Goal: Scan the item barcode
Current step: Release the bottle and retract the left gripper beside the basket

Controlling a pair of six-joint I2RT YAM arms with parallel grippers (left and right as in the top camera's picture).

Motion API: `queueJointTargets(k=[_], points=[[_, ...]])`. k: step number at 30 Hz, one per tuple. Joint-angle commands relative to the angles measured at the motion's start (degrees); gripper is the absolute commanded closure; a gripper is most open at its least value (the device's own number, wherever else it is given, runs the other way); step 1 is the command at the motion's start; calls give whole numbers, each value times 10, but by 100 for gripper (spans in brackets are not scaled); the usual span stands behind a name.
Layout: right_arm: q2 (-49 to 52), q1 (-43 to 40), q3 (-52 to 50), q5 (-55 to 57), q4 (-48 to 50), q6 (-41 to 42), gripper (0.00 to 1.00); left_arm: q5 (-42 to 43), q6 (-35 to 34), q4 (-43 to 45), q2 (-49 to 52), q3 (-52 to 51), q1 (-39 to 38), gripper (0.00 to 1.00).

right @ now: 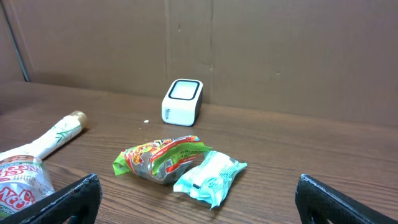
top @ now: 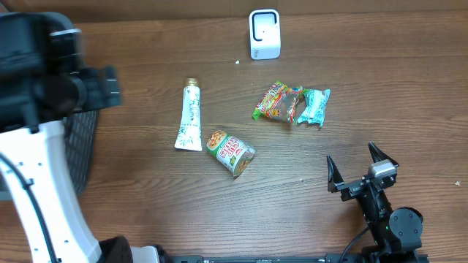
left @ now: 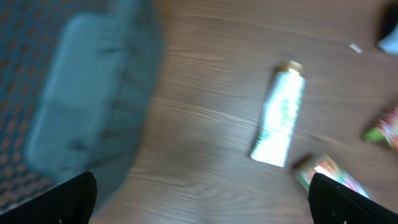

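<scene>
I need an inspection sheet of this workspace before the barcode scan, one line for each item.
Surface: wooden table, one small white crumb on it.
Job's things: white scanner at the far edge; white tube, noodle cup on its side, snack bag touching a mint packet.
Clutter: dark mesh basket at the left edge.
Claws: left claw and right claw both open, empty.
Cables: black cable along the left arm.
Surroundings: brown board wall behind the table.
</scene>
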Motion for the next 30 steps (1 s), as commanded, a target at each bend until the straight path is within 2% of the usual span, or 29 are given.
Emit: queueJointTargets(k=[1, 4, 9, 30], points=[[-4, 2, -6, 4, 3, 2, 0, 34, 23, 8, 10, 3, 84, 0], [-4, 2, -6, 4, 3, 2, 0, 57, 23, 10, 18, 3, 167, 0], [-4, 2, -6, 4, 3, 2, 0, 101, 20, -8, 25, 0, 239, 0], [-4, 2, -6, 4, 3, 2, 0, 99, 21, -7, 27, 0, 249, 0]])
